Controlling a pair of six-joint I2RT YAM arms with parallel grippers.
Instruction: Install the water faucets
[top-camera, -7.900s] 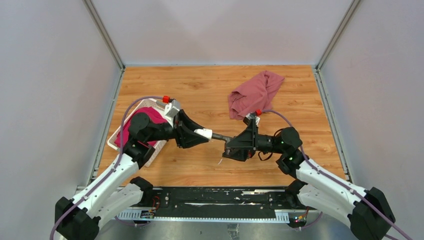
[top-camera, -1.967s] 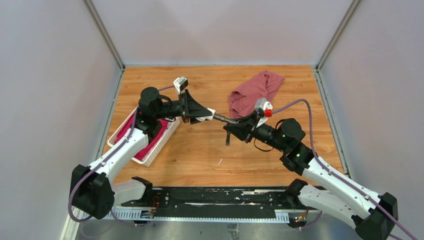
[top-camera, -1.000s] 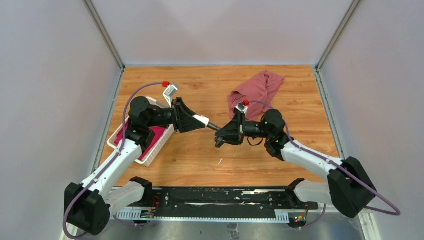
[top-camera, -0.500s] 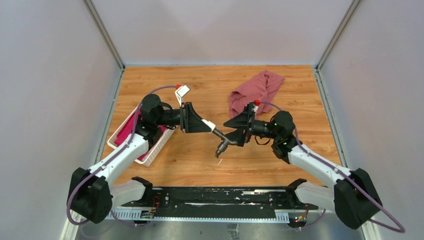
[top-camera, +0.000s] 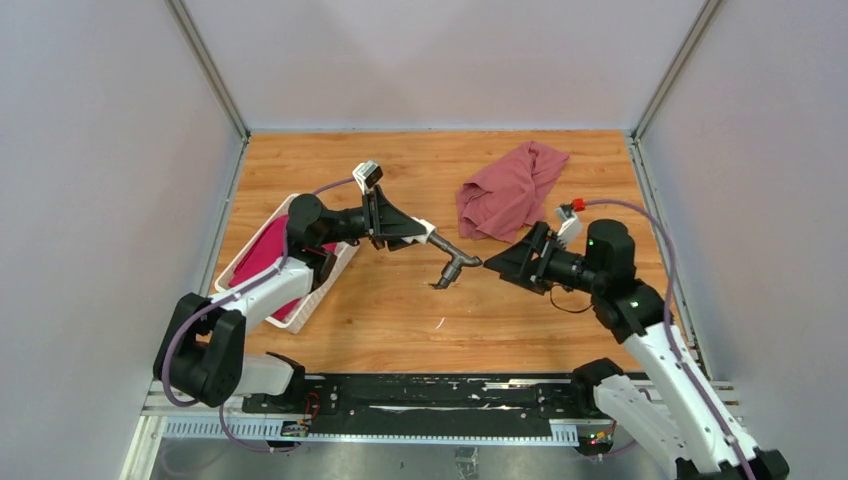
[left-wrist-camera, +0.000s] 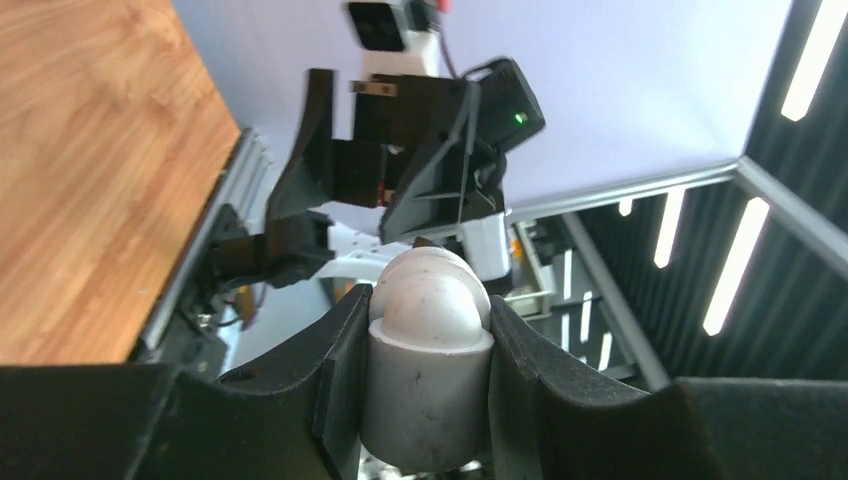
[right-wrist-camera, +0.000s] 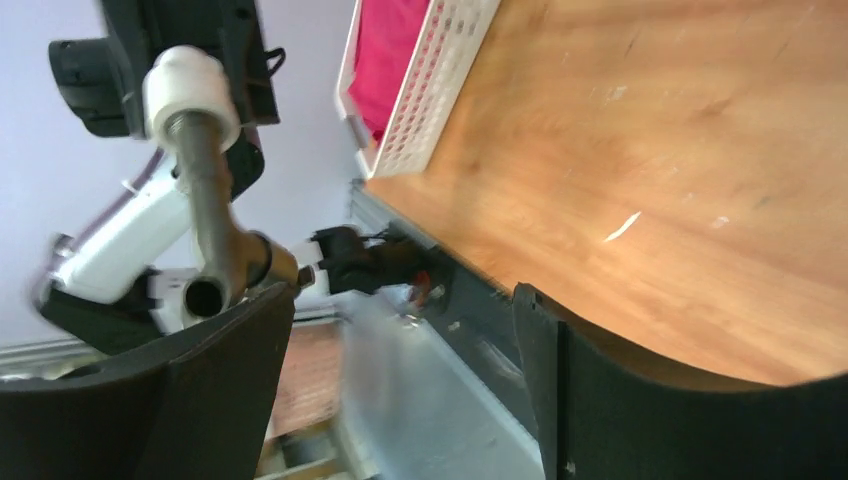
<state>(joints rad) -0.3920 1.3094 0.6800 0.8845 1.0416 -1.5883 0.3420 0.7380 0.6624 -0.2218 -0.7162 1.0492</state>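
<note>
The left pincer (top-camera: 419, 234) is pinching a stubby white cylindrical fitting (top-camera: 427, 233), held above the wooden bench (top-camera: 400, 310) near its middle. The left wrist view shows both black fingers (left-wrist-camera: 340, 370) pressed against the sides of that fitting (left-wrist-camera: 428, 380). A small dark grey metal T-shaped tap (top-camera: 452, 261) juts out of the fitting's far end and slopes down to the right, clear of the bench. The right pincer (top-camera: 492, 264) faces it with its jaws spread wide and nothing between them. In the right wrist view the tap (right-wrist-camera: 210, 200) hangs from the white fitting (right-wrist-camera: 190, 85), its cross-piece just beside one finger (right-wrist-camera: 230, 370); whether they touch cannot be told. A dusty-red crumpled cloth (top-camera: 508, 190) lies behind, and a white slatted basket (top-camera: 330, 275) with magenta fabric (top-camera: 270, 255) sits on the left.
</note>
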